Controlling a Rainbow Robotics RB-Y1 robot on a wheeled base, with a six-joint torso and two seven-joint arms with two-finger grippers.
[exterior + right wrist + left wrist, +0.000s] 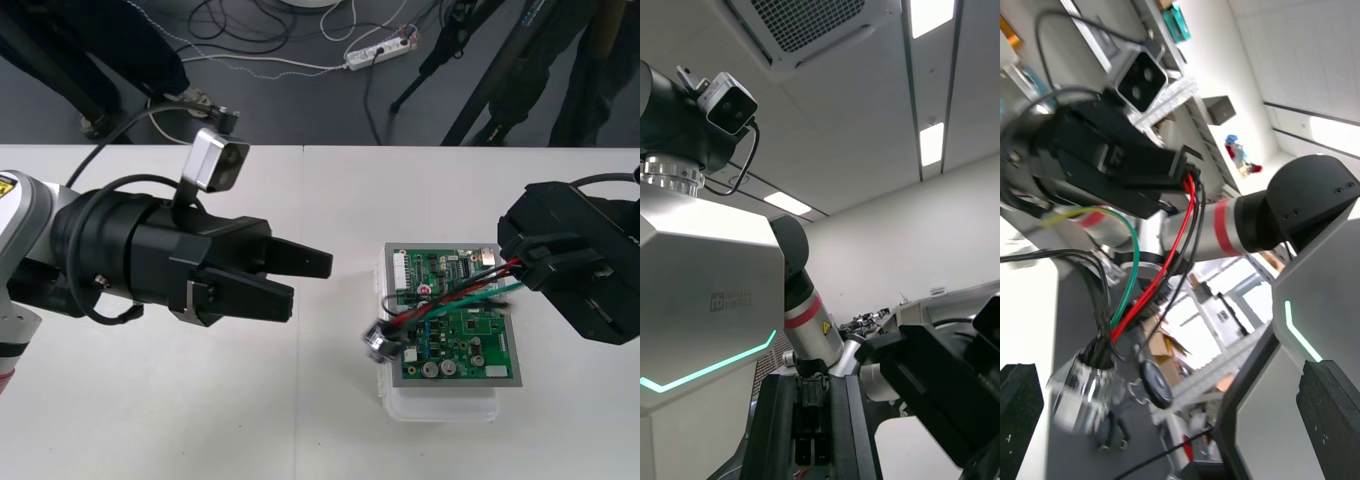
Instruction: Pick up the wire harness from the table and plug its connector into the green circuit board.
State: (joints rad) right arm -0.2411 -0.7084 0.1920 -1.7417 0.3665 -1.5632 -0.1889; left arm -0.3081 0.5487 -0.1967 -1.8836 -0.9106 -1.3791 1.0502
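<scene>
— Where is the wire harness (pixel 455 293)?
— Clamped between the right fingers (pixel 854 427), which are closed on its wires high above the table. Red, green and black wires run from those fingers to the round metal connector (pixel 381 341), which hangs in the air above the green circuit board.
— Is the plug in the board?
— No.
— And the left fingers (pixel 300 258)?
— Spread wide, holding nothing, above the table (pixel 250 420). Their tips point toward the connector but are apart from it.
— The board?
— It sits on its white base (pixel 440 405).
</scene>
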